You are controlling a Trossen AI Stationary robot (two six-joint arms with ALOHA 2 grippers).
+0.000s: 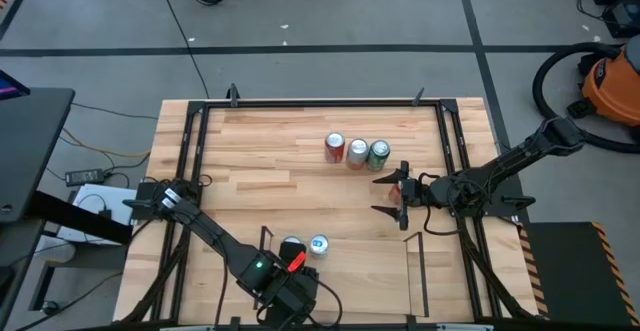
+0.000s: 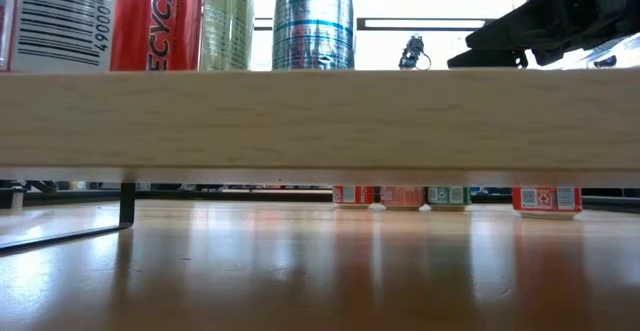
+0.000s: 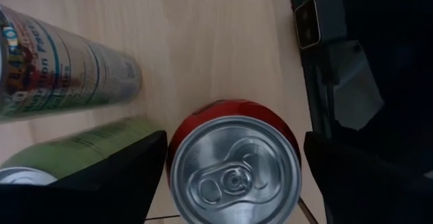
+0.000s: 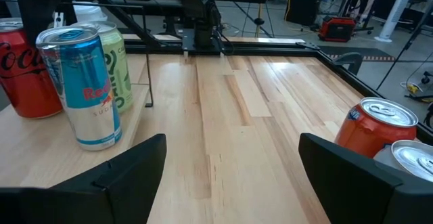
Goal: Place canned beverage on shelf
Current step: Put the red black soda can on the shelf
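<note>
Red can (image 3: 233, 163): upright on the shelf (image 2: 320, 121), seen top-on in the left wrist view, tab up. It stands at the end of the shelf row, just beside a green can (image 3: 74, 153), with a blue-and-silver can (image 3: 61, 68) near on the far side of that. The low view shows all three on the shelf's wood floor, bases level.

My left gripper (image 1: 290, 261) hangs over the red can and straddles it. The margins on both sides are thin, but these jaws are just clear of it, not clamped on it.

Judgement: the step in hand is the grasp.
- Confirm the base is flat on the wood before gripping.
- Close the jaws evenly; the green can is close on one side and a shelf rod on the other.
- Hold steady, with no sideways drift as the jaws close, or the can may tip into its neighbours.

My right gripper (image 1: 380, 194) hovers mid-worktop (image 1: 280, 161), jaws wide apart with nothing between them, near the row of cans (image 1: 357, 152) that are not yet shelved. It is well apart from the shelf, so no conflict with the left arm's exit.
</note>
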